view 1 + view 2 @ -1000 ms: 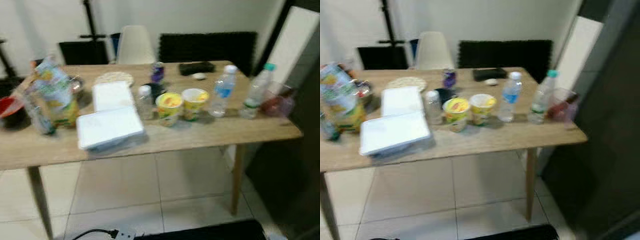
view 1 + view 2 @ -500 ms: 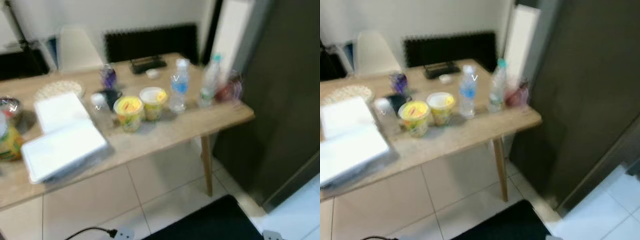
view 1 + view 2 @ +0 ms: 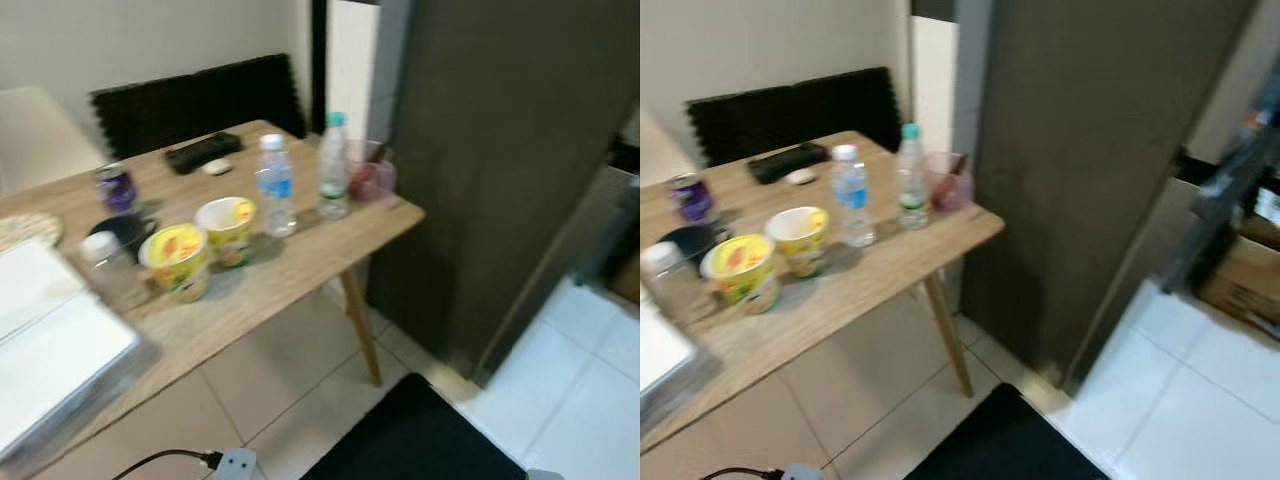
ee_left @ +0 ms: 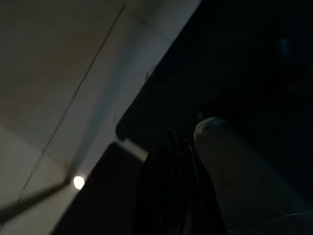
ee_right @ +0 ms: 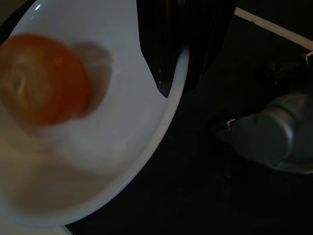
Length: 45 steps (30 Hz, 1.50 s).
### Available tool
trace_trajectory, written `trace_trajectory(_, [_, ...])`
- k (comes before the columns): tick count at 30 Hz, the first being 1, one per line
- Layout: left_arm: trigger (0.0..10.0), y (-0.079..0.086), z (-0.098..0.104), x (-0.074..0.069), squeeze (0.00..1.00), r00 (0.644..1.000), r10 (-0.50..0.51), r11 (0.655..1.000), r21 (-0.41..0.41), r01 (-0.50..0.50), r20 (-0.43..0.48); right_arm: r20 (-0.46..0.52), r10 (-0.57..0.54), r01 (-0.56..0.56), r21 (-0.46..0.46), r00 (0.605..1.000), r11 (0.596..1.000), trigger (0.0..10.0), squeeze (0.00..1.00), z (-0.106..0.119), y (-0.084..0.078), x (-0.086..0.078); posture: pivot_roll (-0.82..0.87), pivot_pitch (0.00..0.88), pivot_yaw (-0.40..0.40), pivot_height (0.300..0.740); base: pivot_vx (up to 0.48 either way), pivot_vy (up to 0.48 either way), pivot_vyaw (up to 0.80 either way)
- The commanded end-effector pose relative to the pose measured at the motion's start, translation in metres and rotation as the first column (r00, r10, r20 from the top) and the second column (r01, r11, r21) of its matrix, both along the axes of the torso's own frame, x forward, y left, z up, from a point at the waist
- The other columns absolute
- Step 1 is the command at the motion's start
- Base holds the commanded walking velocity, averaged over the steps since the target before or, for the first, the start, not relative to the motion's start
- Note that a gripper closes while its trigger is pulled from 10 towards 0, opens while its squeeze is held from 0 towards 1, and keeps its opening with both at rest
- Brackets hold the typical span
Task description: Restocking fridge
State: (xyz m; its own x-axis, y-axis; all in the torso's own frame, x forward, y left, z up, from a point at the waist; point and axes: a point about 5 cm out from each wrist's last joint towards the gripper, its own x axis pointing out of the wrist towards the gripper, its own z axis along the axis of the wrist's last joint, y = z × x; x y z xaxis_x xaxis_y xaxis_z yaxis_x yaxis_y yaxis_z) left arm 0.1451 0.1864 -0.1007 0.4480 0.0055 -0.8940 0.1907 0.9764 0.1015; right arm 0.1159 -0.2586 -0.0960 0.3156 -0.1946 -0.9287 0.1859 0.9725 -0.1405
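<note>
Tomato (image 5: 44, 78): blurred, lying in a white plate (image 5: 122, 161), round, no clear long axis. Right end effector (image 5: 171, 73): clamped on the plate rim at the tomato's 3 o'clock. Left end effector (image 4: 171, 196): dark, finger state cannot be told. Fridge (image 3: 500, 150): door closed, beside the worktop (image 3: 300, 270).

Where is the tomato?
In the right wrist view, the tomato sits on a white plate whose rim the right gripper grips, above a dark mat.
</note>
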Motion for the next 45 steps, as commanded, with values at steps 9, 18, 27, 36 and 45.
trace_trajectory(9, [10.0,0.007,-0.001,-0.006,0.00,0.999,0.043,0.998,-0.034,-0.044,-0.019,0.011,0.012,-0.012,-0.007,1.000,1.000,10.0,0.00,0.000,0.002,0.002,-0.06,0.000,-0.002,0.740,0.000,0.000,-0.80])
trace_trajectory(18, [10.0,0.018,-0.002,-0.014,0.00,0.997,0.073,0.996,-0.043,-0.075,-0.036,0.035,0.034,-0.034,-0.009,0.999,0.999,10.0,0.00,0.001,0.003,0.005,-0.05,0.000,-0.001,0.740,0.000,0.000,-0.22])
trace_trajectory(27, [10.0,0.000,-0.004,-0.013,0.00,0.997,0.065,0.995,-0.078,-0.068,-0.047,0.038,0.074,-0.074,-0.004,0.997,0.997,10.0,0.00,0.001,0.006,0.007,-0.05,0.000,0.000,0.740,0.000,-0.196,0.00])
trace_trajectory(36, [10.0,-0.002,-0.004,-0.011,0.00,0.997,0.060,0.994,-0.086,-0.064,-0.046,0.040,0.096,-0.096,-0.002,0.995,0.995,10.0,0.00,0.001,0.008,0.008,-0.05,0.000,-0.003,0.740,0.000,-0.308,0.00])
trace_trajectory(45, [10.0,0.002,-0.004,-0.012,0.00,0.997,0.064,0.994,-0.085,-0.068,-0.049,0.024,0.166,-0.165,-0.018,0.986,0.986,10.0,0.00,0.000,0.008,0.008,-0.05,0.000,-0.004,0.740,0.000,-0.379,0.00])
